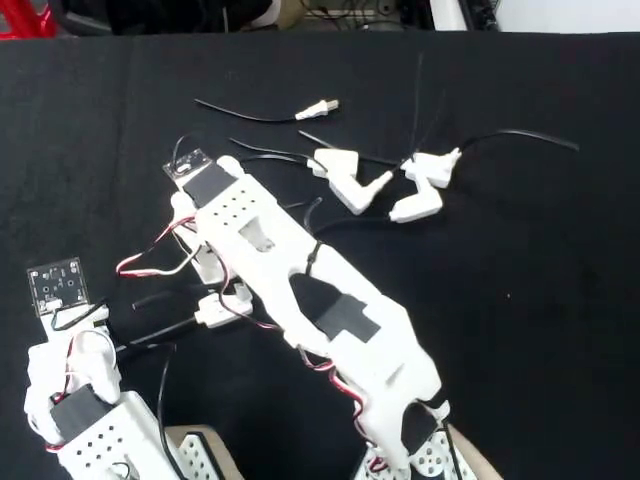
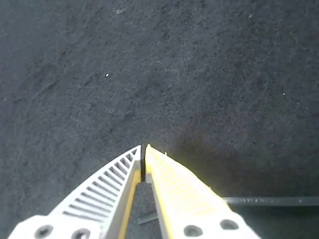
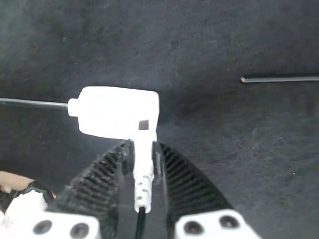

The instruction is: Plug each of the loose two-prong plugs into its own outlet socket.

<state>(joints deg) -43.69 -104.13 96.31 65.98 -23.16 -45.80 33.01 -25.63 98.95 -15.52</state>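
My right gripper (image 3: 142, 147) has its black fingers shut on a slim white two-prong plug (image 3: 142, 174). The plug's front end meets a white outlet socket block (image 3: 117, 112), whose black cable leads away along the cloth. In the high view the right arm (image 1: 300, 270) lies diagonally across the table and hides that gripper. My left gripper (image 2: 144, 150) is shut, its white and yellow tips touching with nothing between them, just above bare black cloth. A loose white plug (image 1: 320, 107) on a black cable lies at the back. White plug-and-socket pieces (image 1: 340, 172) (image 1: 428, 185) lie behind the right arm.
Black cloth (image 1: 540, 300) covers the table. A black cable (image 2: 271, 200) runs beside the left fingers. A loose cable end (image 3: 279, 79) lies beyond the right gripper. A white connector (image 1: 213, 311) with a black lead lies between the two arms. The right half of the table has room.
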